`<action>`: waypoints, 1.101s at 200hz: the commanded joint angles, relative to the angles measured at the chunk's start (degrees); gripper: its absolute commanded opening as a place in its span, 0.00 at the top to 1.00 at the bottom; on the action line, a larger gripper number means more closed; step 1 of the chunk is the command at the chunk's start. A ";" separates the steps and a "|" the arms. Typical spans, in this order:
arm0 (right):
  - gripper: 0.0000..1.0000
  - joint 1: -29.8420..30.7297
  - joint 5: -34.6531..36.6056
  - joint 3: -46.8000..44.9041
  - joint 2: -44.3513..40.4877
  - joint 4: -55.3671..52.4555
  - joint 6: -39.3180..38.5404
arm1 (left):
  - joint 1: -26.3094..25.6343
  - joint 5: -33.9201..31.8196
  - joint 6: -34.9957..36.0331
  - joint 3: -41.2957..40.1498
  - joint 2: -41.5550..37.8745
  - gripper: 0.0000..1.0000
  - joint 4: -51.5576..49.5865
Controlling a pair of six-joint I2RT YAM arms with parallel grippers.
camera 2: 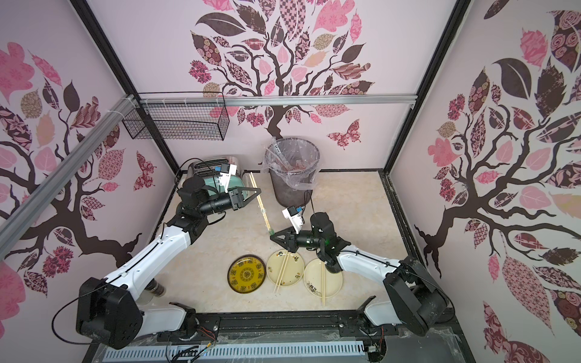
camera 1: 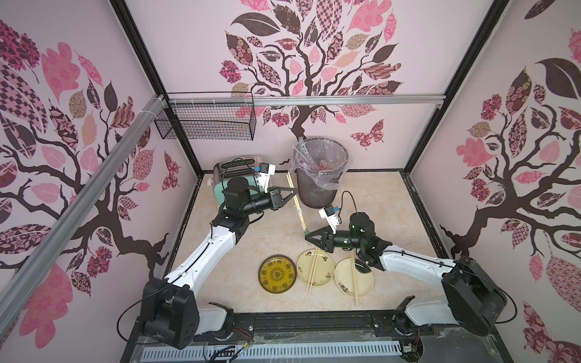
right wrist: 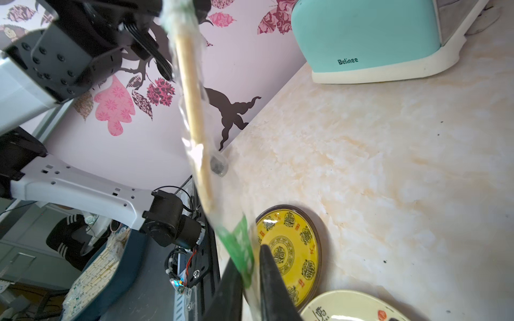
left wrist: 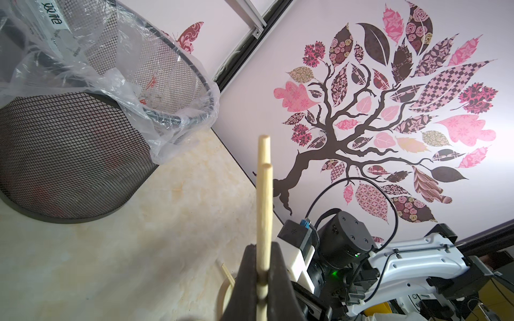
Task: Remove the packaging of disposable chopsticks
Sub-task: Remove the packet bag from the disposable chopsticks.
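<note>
My left gripper (camera 1: pixel 296 190) (left wrist: pixel 262 266) is shut on a pair of disposable chopsticks (camera 1: pixel 291 184) (left wrist: pixel 264 194), held slanting above the table. Their nearer half sits inside the packaging (camera 1: pixel 301 218) (right wrist: pixel 239 244), a clear sleeve with a green printed end. My right gripper (camera 1: pixel 307 233) (right wrist: pixel 249 275) is closing on that green end. The wrapped sticks (right wrist: pixel 192 97) show through the plastic in the right wrist view. Two bare pairs lie across cream plates (camera 1: pixel 325 270) (camera 1: pixel 364 283).
A black mesh bin (camera 1: pixel 314 195) with a clear liner stands at the back and holds discarded sleeves. A teal toaster (camera 1: pixel 220 185) sits at the back left. A yellow plate (camera 1: pixel 278 274) lies left of the cream plates. A wire basket (camera 1: pixel 207 122) hangs on the wall.
</note>
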 commanded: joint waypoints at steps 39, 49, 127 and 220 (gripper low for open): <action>1.00 0.16 -1.14 -5.34 -3.61 2.26 2.82 | 0.39 0.19 0.34 -0.63 -1.15 1.00 0.94; 1.00 0.19 -0.88 -6.07 -4.34 1.54 2.65 | 0.40 0.28 0.37 -0.69 -1.15 1.00 0.94; 0.71 0.15 2.72 -7.39 -10.59 -10.05 -3.47 | 0.40 0.59 0.53 -0.58 -1.35 1.00 0.72; 0.50 0.13 1.71 5.82 -2.48 -8.80 -4.30 | 0.39 1.47 0.02 -0.56 -0.97 1.00 1.21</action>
